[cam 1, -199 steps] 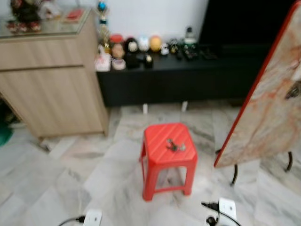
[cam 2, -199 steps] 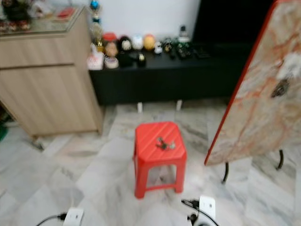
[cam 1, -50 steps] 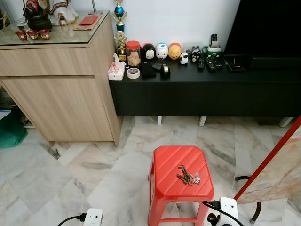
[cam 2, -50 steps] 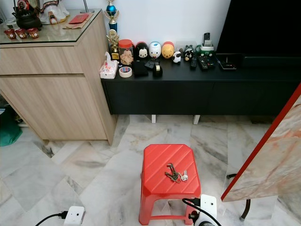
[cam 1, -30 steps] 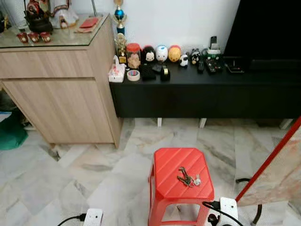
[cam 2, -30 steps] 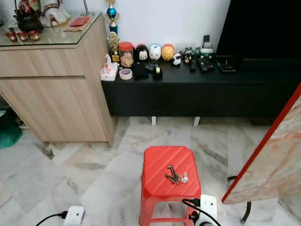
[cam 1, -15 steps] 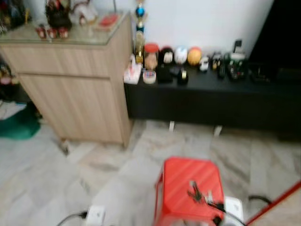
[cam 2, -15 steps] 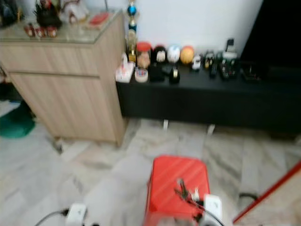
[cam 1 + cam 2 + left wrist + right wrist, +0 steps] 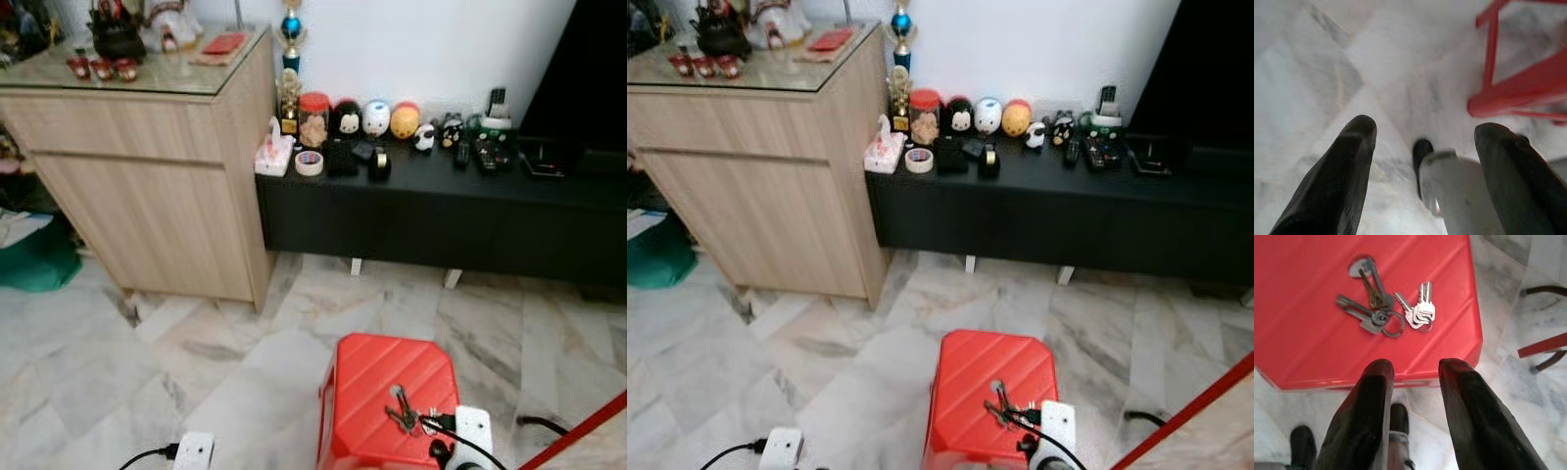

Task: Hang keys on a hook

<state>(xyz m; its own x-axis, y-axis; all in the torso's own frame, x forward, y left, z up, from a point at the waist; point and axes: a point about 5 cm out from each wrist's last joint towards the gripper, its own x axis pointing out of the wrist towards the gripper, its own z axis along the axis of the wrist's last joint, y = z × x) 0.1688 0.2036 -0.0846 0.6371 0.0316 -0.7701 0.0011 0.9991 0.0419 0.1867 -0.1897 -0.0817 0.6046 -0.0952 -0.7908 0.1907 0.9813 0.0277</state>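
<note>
- Head views: bright, even indoor light, slightly soft all over, weak shadows.
- Glass cabinet top (image 9: pixel 147 73), upper left, shows pale glare.
- Wrist views: near fingers (image 9: pixel 1366 416) blurred; marble floor (image 9: pixel 1312 73) washed out.

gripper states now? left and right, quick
Left gripper: jaws open, holding nothing, over the floor.
Right gripper: jaws open, empty, hovering just short of the keys on the red stool.
</note>
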